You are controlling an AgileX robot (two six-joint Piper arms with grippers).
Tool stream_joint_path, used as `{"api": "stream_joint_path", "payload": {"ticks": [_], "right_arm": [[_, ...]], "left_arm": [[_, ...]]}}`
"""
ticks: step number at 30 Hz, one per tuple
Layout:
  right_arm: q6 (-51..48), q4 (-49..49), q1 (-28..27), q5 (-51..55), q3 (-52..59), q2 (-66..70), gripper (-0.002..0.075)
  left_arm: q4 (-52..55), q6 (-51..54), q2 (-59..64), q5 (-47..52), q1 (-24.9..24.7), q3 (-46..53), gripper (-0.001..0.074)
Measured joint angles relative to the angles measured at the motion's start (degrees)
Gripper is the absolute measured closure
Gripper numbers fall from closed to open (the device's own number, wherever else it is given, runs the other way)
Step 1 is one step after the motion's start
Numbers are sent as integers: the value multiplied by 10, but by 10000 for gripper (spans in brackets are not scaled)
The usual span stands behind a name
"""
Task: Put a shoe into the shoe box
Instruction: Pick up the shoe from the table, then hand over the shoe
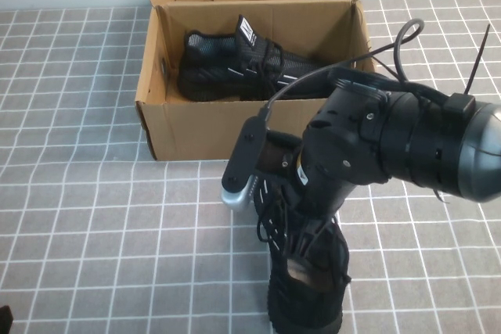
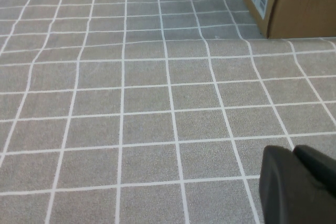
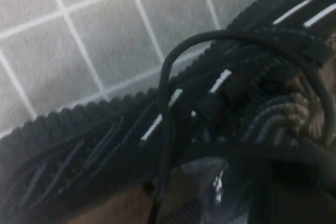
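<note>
Grey grid-tiled table (image 1: pixel 94 193): right gripper (image 1: pixel 317 232) down on black knit sneaker (image 1: pixel 309 295), six o'clock of brown cardboard shoe box (image 1: pixel 196 134); seat grip before lifting. Left gripper (image 2: pixel 299 182) parked, jaws together.

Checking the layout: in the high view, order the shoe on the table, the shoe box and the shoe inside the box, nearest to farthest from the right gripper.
1. Shoe on the table: under the right gripper, near edge.
2. Shoe box: front wall just beyond.
3. Shoe inside the box: farthest back.

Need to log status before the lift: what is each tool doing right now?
Left tool: shut, holding nothing, hovering over bare table mat.
Right tool: down on the shoe in front of the shoe box; closure cannot be told.
</note>
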Motion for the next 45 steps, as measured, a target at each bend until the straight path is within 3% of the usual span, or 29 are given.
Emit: {"api": "stream_joint_path", "payload": {"ticks": [10, 16, 26, 38, 41, 45], "right_arm": [[-3, 3, 10, 125, -3, -128, 701], [-18, 7, 12, 199, -58, -207, 701], [-123, 35, 12, 213, -154, -220, 701], [-132, 25, 12, 215, -154, -214, 701], [-132, 24, 12, 215, -154, -214, 701], [-113, 24, 12, 215, -154, -214, 701]], "left_arm": [[0, 0, 0, 0, 0, 0, 736], [0, 0, 0, 0, 0, 0, 736], [0, 0, 0, 0, 0, 0, 736], [20, 16, 0, -3, 0, 0, 736], [28, 18, 0, -43, 0, 0, 736], [-22, -10, 0, -171, 0, 0, 736]]}}
